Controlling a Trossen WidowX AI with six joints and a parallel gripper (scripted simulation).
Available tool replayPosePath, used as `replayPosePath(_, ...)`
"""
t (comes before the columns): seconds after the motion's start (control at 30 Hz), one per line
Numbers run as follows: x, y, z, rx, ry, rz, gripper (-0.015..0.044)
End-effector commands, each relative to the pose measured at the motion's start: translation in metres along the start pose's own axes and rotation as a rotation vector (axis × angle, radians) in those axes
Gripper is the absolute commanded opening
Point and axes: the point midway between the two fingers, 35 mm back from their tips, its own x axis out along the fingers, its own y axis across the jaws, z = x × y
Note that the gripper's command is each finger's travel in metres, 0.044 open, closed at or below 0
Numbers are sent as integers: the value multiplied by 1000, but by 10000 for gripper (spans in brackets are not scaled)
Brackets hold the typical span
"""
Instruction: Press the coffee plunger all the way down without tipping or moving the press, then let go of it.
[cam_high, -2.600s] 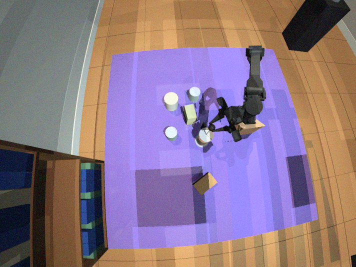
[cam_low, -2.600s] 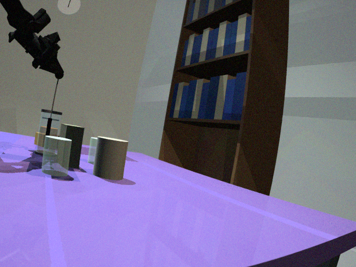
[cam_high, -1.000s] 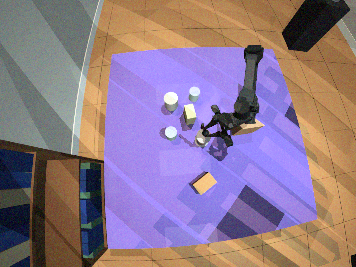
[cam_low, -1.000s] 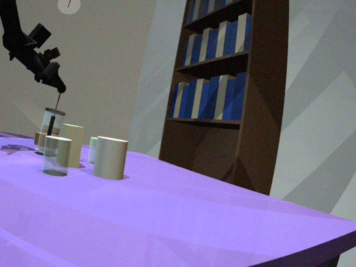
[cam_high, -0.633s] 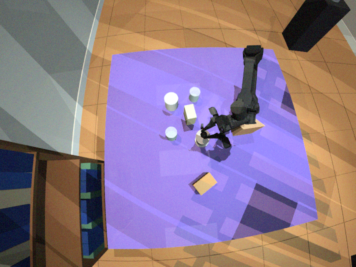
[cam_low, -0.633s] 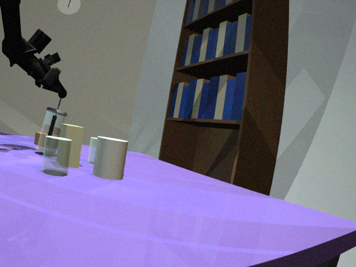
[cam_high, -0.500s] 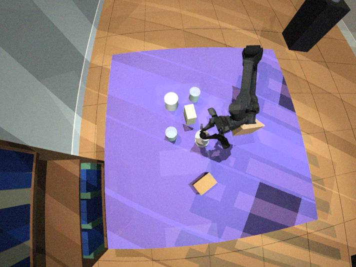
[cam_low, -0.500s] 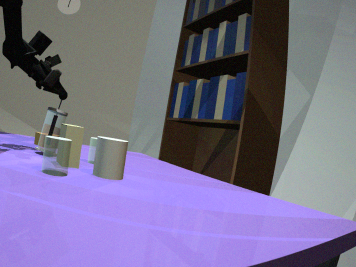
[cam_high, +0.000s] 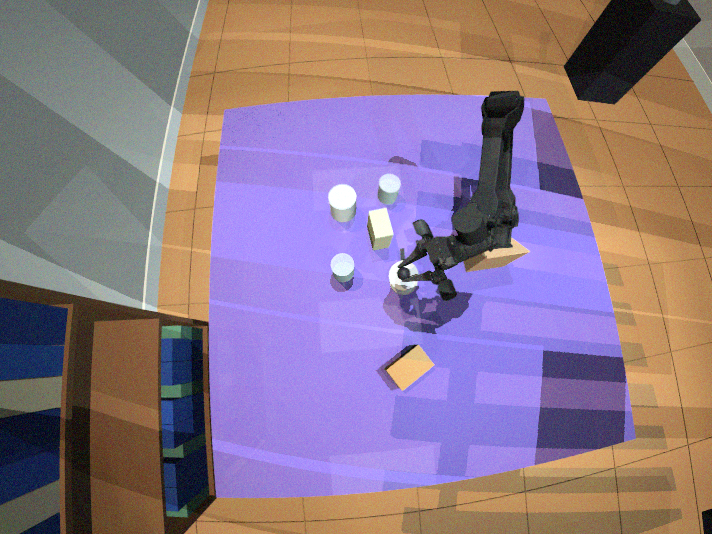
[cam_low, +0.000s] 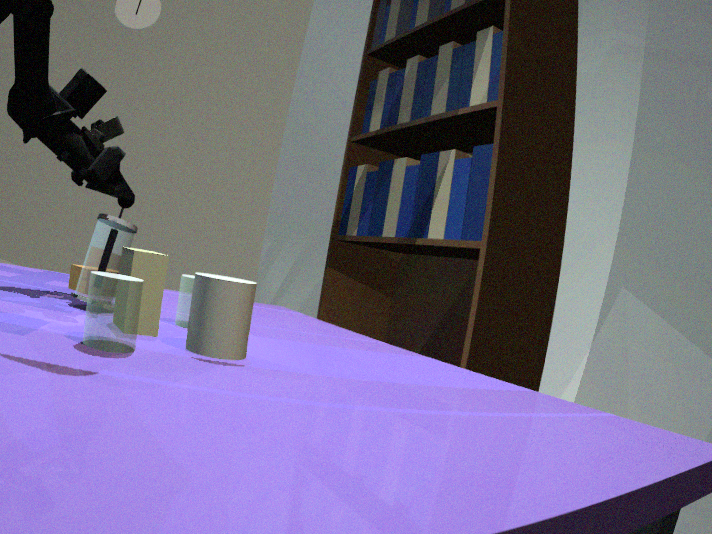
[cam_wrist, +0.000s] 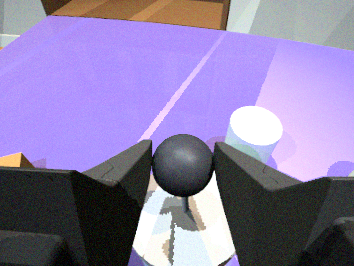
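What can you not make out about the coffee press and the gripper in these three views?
- Wrist: the gripper fingers cut off the press's walls and base; only the plunger knob and lid show.
- Exterior: the yellow block and a clear cup hide the coffee press base.
- Top: the knob covers part of the lid.
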Motion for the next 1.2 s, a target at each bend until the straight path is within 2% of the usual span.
replayPosePath(0.0, 4, -1, -13, -34, 39, -11, 123)
replayPosePath(1.17, 3, 4, -7, -28, 22, -6, 123)
